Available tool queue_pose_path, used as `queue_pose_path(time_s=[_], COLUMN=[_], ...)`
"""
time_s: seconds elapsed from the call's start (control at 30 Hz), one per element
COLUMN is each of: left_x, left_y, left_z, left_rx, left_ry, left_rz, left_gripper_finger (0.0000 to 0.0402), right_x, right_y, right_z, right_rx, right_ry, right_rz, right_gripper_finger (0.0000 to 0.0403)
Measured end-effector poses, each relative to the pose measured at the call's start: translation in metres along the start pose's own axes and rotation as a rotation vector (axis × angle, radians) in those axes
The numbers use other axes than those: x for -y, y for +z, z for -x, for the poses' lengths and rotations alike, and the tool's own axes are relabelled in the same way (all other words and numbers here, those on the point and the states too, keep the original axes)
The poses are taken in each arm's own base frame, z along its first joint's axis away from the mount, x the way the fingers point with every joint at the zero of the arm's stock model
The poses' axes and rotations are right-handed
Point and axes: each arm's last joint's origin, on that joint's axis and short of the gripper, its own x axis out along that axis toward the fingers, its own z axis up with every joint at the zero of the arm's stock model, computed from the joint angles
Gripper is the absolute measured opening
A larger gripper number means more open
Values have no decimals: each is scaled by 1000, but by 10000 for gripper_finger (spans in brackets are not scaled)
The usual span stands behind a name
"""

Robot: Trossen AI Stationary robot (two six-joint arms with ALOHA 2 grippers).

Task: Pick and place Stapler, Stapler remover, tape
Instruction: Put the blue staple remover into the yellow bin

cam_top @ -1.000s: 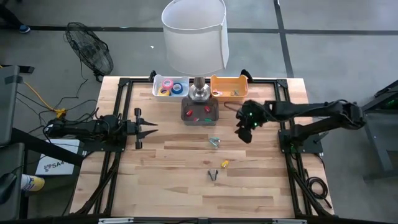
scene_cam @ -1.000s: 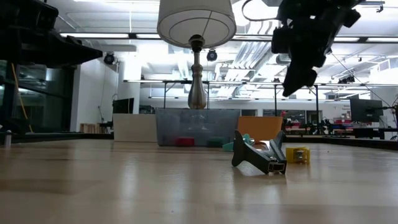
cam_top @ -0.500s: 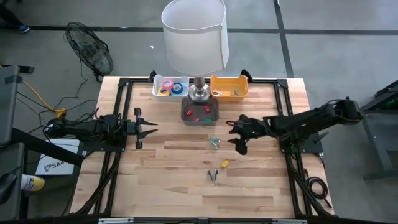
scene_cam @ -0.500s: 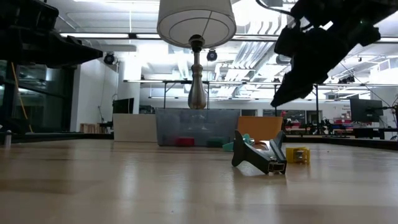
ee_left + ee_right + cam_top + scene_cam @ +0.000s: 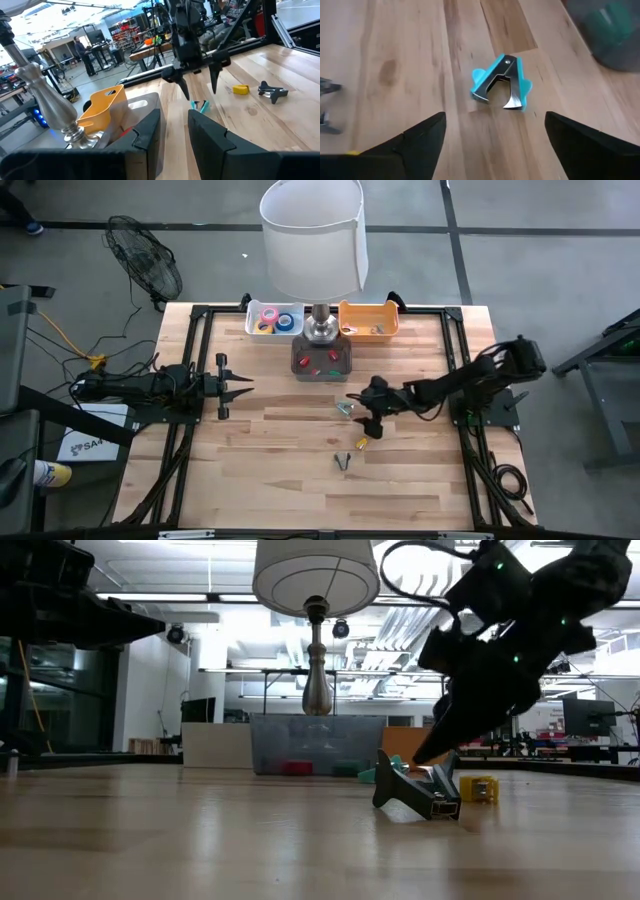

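staple remover (image 5: 345,408), a blue one with metal claws, lies on the bare wood near the middle of the tabletop (image 5: 270,480); in the right wrist view (image 5: 501,84) it sits ahead of that arm's two dark fingers (image 5: 417,137), between them and untouched. nearer the front edge a small black stapler-like tool (image 5: 343,462) lies on its own, with a little yellow piece (image 5: 362,444) just beyond it. the right hand (image 5: 362,416) hovers low just beside the staple remover, tips pointing down, spread wide and holding nothing; the low view shows it (image 5: 440,745) hanging above the tabletop. off to the left side the left hand (image 5: 232,387) waits over the edge of the tabletop, well apart from everything, its fingers (image 5: 145,131) only a narrow gap apart and gripping nothing. farther back, a clear bin (image 5: 322,362) with red and green blocks stands in front of the lamp (image 5: 312,240). at the far edge, a white tray (image 5: 250,325) holds the tape rolls (image 5: 276,320) in pink, yellow and blue, and an orange bin (image 5: 368,319) sits on the lamp's other side.
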Motion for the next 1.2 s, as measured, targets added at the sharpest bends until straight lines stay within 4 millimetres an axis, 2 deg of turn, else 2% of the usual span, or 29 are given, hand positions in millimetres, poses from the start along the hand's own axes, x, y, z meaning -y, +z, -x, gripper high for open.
queue_pose_path(time_s=[0.3, 0.53, 0.77, 0.93, 1.2], left_x=[0, 0, 0, 0, 0], left_y=[0, 0, 0, 0, 0], left_z=[0, 0, 0, 0, 0], left_rx=[0, 0, 0, 0, 1], left_ry=[0, 0, 0, 0, 0], left_rz=[0, 0, 0, 0, 0], left_gripper_finger=[96, 96, 96, 96, 96], right_x=[1, -7, -17, -20, -18], right_y=[-13, -14, -8, -9, -11], right_z=[-24, -35, -47, -49, -48], right_rx=[-15, 28, 65, 73, 62], right_ry=[-42, -138, -192, -227, -248], right_rz=[-15, -2, -93, -95, -131], right_gripper_finger=[333, 333, 333, 331, 283])
